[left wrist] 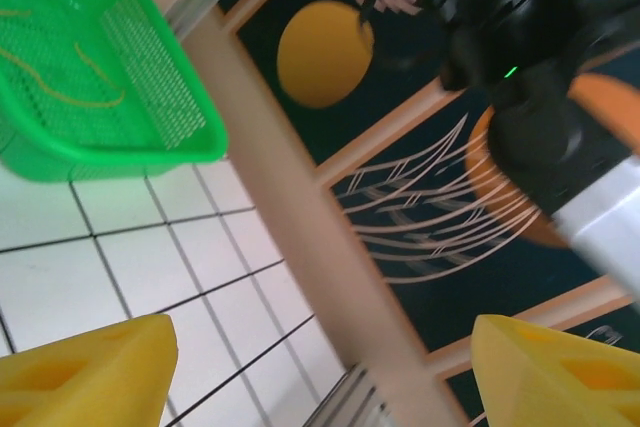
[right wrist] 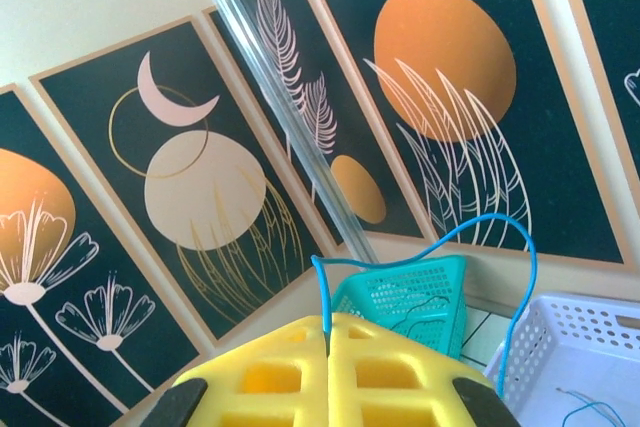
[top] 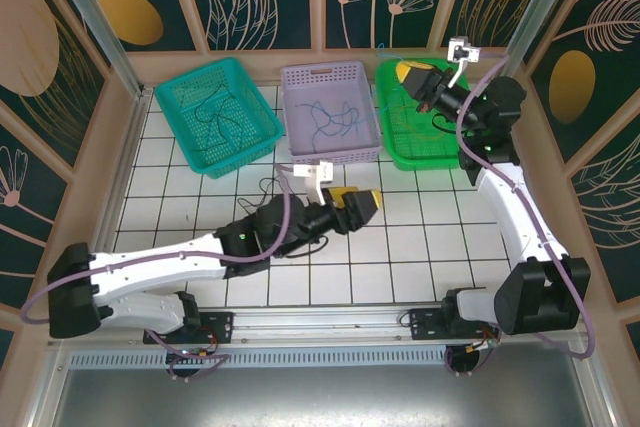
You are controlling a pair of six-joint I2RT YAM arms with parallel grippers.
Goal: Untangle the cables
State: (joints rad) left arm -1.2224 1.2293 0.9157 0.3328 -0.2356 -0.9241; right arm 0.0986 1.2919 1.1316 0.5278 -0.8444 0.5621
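Right gripper [right wrist: 328, 362] is clamped tight on a blue cable [right wrist: 488, 218], which loops up above the yellow fingers [right wrist: 270, 372], over the green basket [top: 398, 155]. Left gripper [left wrist: 322, 372] is spread wide and empty, high above the tiled table [top: 400, 247]. Dark cables [top: 225, 119] sit in the teal basket [top: 170, 97]. Possibly 1 dark strand [top: 268, 185] lies beside the left arm.

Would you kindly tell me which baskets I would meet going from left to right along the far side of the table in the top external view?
teal basket → lilac basket → green basket
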